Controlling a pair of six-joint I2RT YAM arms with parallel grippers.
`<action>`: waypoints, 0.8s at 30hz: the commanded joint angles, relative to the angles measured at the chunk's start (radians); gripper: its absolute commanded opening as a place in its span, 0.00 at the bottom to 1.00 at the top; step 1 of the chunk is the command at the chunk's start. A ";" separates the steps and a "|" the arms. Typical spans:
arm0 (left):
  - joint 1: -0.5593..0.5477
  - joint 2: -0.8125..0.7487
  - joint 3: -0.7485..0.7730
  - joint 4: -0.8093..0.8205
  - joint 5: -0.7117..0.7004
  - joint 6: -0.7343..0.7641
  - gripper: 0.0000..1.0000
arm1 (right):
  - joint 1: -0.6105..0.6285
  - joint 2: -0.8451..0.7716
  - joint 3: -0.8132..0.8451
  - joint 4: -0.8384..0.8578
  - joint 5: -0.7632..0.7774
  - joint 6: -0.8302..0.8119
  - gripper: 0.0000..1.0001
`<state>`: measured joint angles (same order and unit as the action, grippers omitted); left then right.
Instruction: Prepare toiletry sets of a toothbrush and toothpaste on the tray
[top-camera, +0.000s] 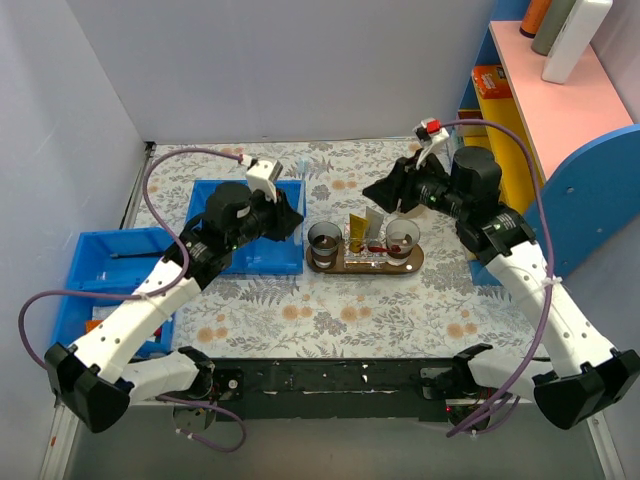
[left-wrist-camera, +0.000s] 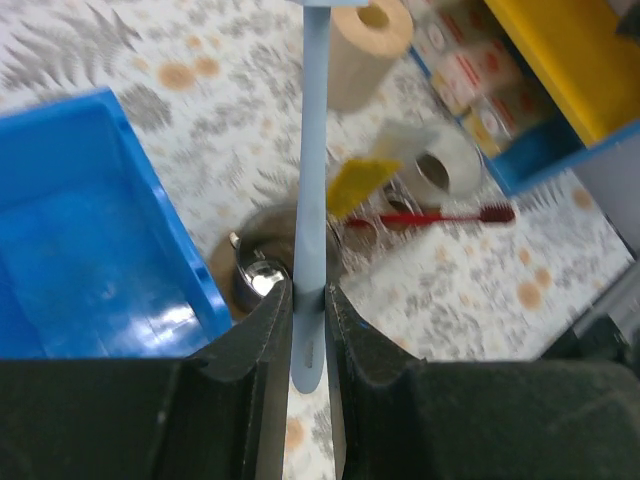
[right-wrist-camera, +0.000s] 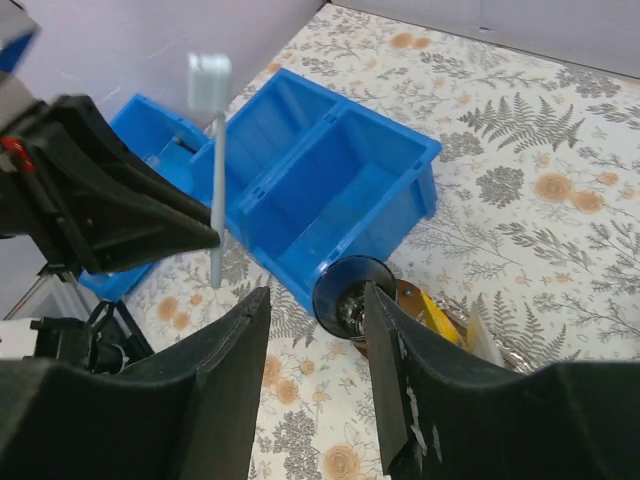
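Observation:
The dark brown tray (top-camera: 345, 266) holds two dark cups, one on the left (top-camera: 325, 240) and one on the right (top-camera: 402, 238). The yellow toothpaste (top-camera: 357, 232) and a red toothbrush (top-camera: 378, 246) lie between them. My left gripper (top-camera: 288, 222) is shut on a light blue toothbrush (left-wrist-camera: 313, 150), held upright just left of the tray, above the left cup (left-wrist-camera: 255, 278). My right gripper (top-camera: 388, 190) is open and empty, hovering behind the tray. In the right wrist view, the gripper (right-wrist-camera: 315, 350) is behind the tray, with the blue toothbrush (right-wrist-camera: 213, 170) farther off.
A blue bin (top-camera: 250, 235) sits left of the tray, and another blue bin (top-camera: 105, 280) lies at the far left. A pale tube (top-camera: 375, 222) leans beside the toothpaste. A cardboard-coloured roll (left-wrist-camera: 370, 40) lies behind the tray. A yellow and blue shelf (top-camera: 520, 130) stands at right.

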<state>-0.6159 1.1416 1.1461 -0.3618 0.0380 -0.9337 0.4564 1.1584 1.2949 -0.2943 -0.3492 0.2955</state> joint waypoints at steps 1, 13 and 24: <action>-0.036 -0.135 -0.144 0.052 0.207 -0.085 0.00 | 0.019 -0.100 -0.083 0.150 -0.111 0.039 0.52; -0.053 -0.244 -0.359 0.208 0.582 -0.143 0.00 | 0.036 -0.057 0.010 0.057 -0.357 -0.035 0.58; -0.054 -0.200 -0.391 0.299 0.764 -0.155 0.00 | 0.059 -0.048 -0.057 0.035 -0.450 -0.052 0.59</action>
<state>-0.6651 0.9306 0.7712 -0.1352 0.6785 -1.0676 0.5014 1.1252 1.2774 -0.2871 -0.7174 0.2340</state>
